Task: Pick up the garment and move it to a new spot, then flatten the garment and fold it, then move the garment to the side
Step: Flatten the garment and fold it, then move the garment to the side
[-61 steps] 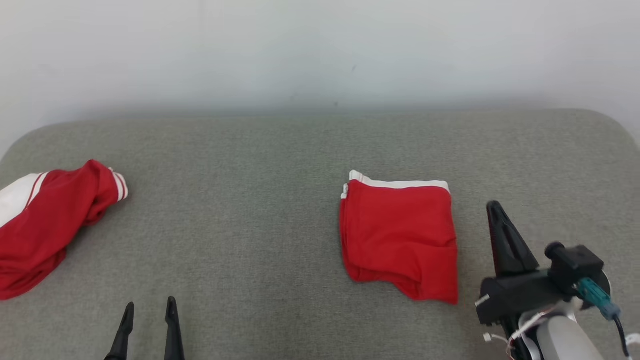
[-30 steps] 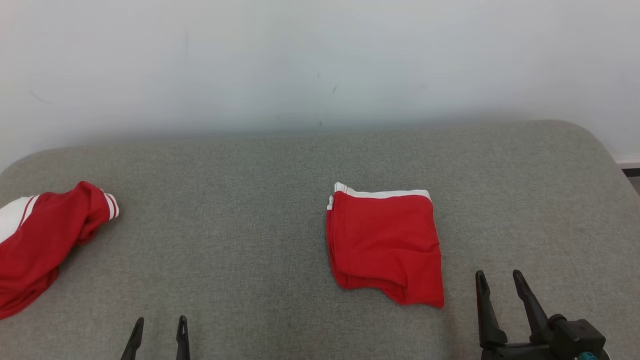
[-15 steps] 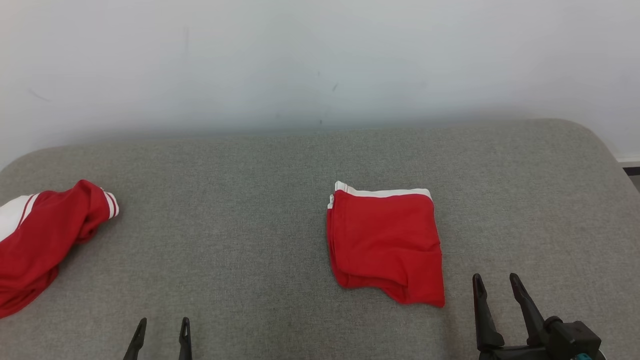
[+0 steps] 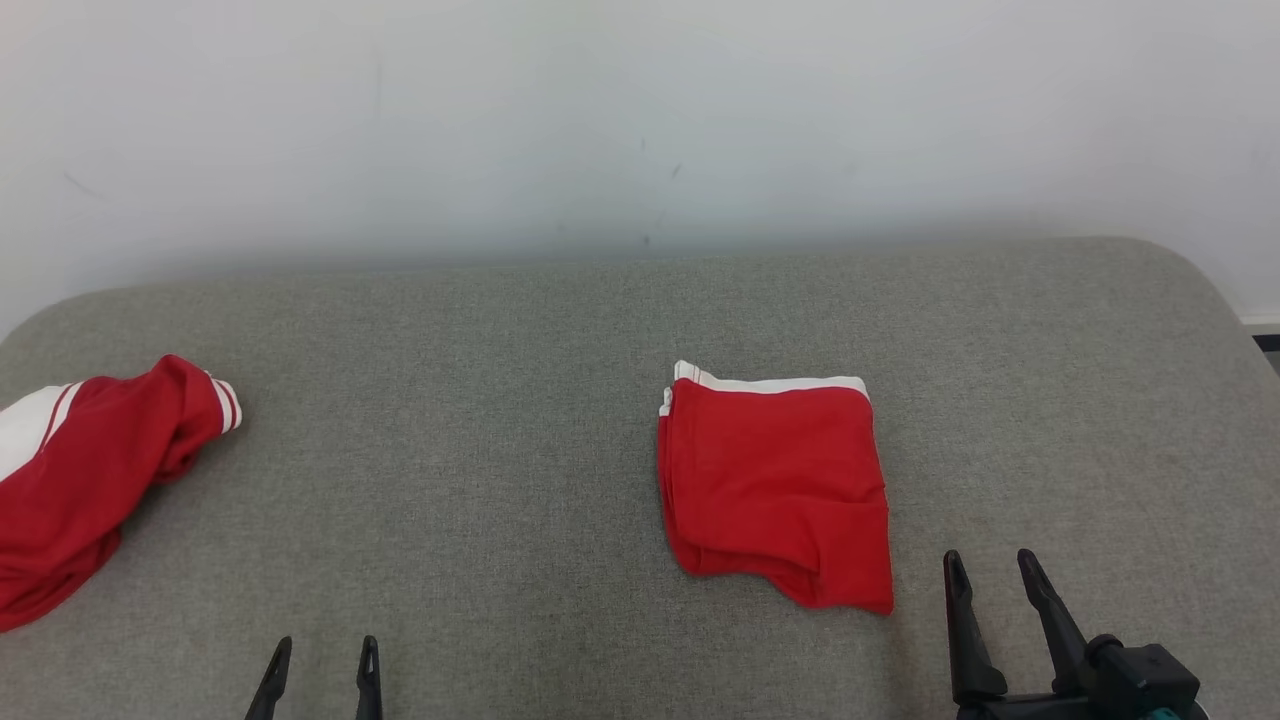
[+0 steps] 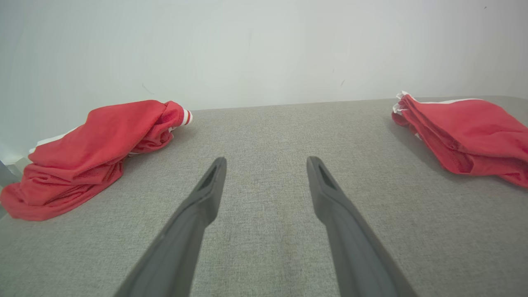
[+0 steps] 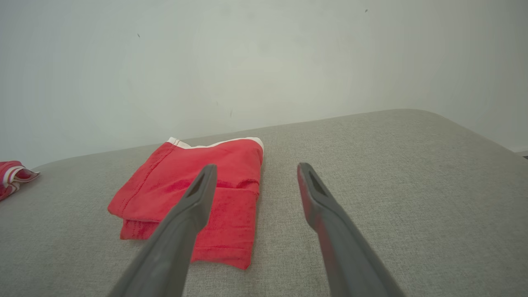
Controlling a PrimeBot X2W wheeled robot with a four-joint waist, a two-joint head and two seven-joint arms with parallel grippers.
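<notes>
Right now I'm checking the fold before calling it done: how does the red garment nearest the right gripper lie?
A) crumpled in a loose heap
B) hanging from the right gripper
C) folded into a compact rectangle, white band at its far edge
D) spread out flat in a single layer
C: the folded garment rests as a layered rectangle on the grey cushion, its white band at the far edge, apart from the open right gripper.

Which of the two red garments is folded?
The red garment right of centre, a flat squared stack with a white far edge; the left garment lies crumpled.
</notes>
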